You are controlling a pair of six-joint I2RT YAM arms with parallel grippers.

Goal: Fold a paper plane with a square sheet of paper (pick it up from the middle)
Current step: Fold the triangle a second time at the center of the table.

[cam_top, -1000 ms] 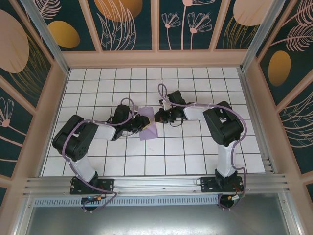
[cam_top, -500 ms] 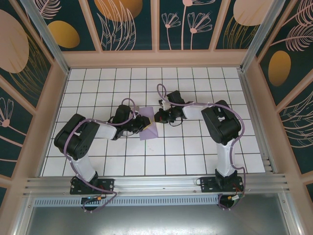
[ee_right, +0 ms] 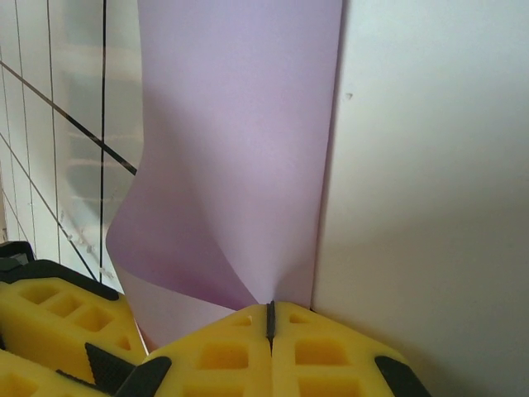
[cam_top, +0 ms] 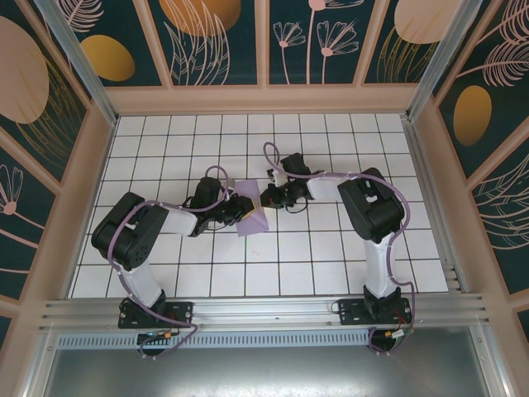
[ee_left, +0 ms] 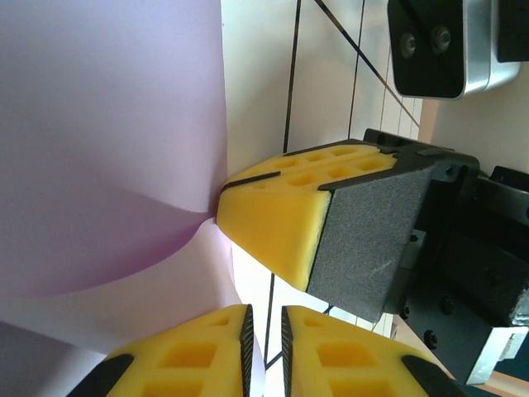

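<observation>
The square sheet of paper [cam_top: 251,218], partly folded and bowed up off the tabletop [cam_top: 331,256], sits at the middle between both arms, its long axis running away from the bases. The right gripper [ee_right: 270,313] is clenched on its right edge. The left gripper [ee_left: 264,335], jaws partly open, appears to pinch the left edge. Neither arm is nearer, so the next crease likely turns on pulling across that axis.

The square sheet of paper [ee_right: 240,149] was thin, matt lilac paper — smooth. Pads [ee_left: 190,360] of the left end effector [ee_left: 264,341] were yellow moulded plastic; the tabletop [cam_top: 331,265] — glossy white.
</observation>
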